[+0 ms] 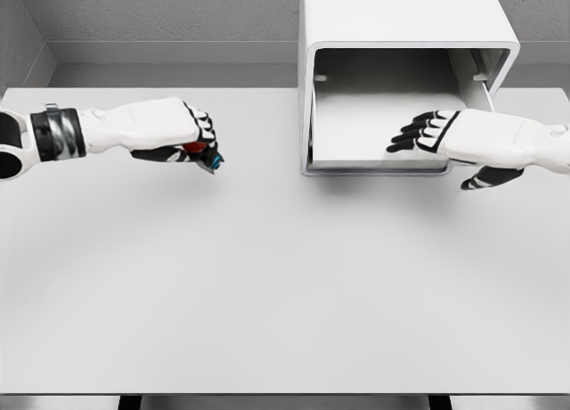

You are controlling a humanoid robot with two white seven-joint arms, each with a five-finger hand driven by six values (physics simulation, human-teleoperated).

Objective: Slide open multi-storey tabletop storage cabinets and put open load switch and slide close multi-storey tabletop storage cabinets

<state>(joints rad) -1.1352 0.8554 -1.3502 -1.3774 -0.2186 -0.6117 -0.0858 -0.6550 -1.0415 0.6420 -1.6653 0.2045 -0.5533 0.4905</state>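
A wide, pale grey surface (267, 285) fills most of the view from above, with a grey wall behind it.

At about one o'clock from the middle of the surface stands a white storage cabinet (401, 18), a box with rounded corners. Its drawer (378, 125) is slid out toward the viewer and looks like a shallow white tray with a light interior. The cavity above the tray is shadowed.

The left arm enters from nine o'clock, white with a black and grey banded wrist. The left hand (183, 134) floats above the surface at roughly ten o'clock, well apart from the cabinet. Its fingers are curled tight around the load switch (203, 153), a small object of which only parts show: a red portion tucked under the knuckles, a dark body, and a teal tip poking out at the lower right of the fist. Its full shape is hidden by the fingers.

The right arm enters from three o'clock. The right hand (445, 135) sits at the drawer's right front corner, its black-tipped fingers extended and slightly spread over the tray's interior, its thumb hanging below the drawer's front edge. It holds nothing.
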